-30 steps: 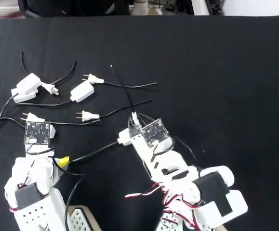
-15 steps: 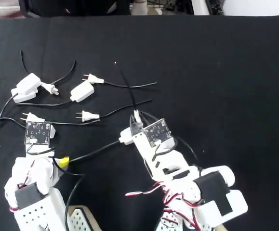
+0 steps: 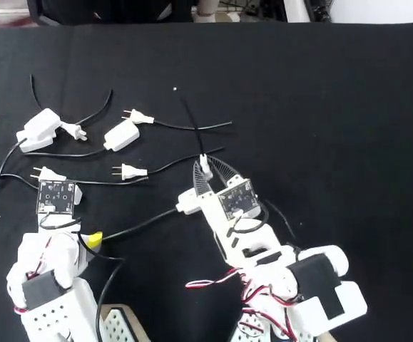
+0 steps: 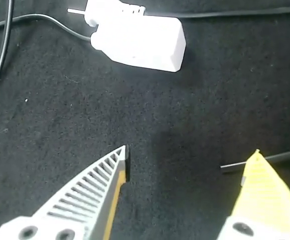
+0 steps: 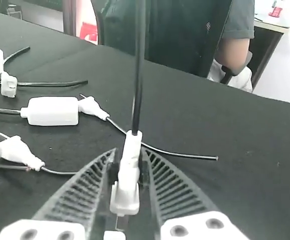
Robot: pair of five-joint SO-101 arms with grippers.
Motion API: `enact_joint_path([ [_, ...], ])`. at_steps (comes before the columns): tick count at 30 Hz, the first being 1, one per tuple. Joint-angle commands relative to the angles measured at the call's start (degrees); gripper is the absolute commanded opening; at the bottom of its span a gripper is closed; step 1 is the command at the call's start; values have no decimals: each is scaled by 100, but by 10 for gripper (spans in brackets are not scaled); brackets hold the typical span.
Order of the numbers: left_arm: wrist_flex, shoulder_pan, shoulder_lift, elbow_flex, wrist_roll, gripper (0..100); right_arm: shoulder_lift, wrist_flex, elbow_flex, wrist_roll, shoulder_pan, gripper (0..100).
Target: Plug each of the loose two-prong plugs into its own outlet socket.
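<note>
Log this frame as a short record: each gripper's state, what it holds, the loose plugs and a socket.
Right gripper: fingers shut on held plug, whose cord runs away from the arm.
Left gripper: fingers open, holding nothing, over the black table.
Loose plugs: far plug, middle plug, left plug, all lying on the table, not inserted.
Socket: white socket lying beside the far plug.
Held plug versus sockets: not at any socket.

Showing no legible text, label, brand, number or sign anywhere across all 3 camera views.
</note>
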Motion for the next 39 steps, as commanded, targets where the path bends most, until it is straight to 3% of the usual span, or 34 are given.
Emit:
enact_joint_path([
  [1, -18, 92, -44, -57, -53, 354, -154, -149, 13, -70, 70, 12],
  [6, -18, 92, -44, -57, -53, 354, -154, -378, 13, -70, 229, 12],
  [10, -18, 101, -44, -57, -53, 354, -154, -1240, 13, -255, 721, 12],
  [18, -18, 101, -44, -48, -53, 354, -189, -2382, 13, -360, 879, 12],
  [21, -18, 101, -44, -48, -53, 354, -541, -2840, -4, -352, 1231, 12],
  [25, -9, 321, -44, -40, -44, 354, -1569, -2585, -119, -18, 1793, 12],
  [30, -9, 338, -44, -40, -35, 354, -3424, -651, -488, 176, 1890, 12],
  [37, 26, 338, -44, -40, -44, 354, -6413, 4958, -1587, 167, 1565, 12],
  [39, 26, 321, -44, -48, -44, 354, -7116, 6022, -1481, 97, 1582, 12],
])
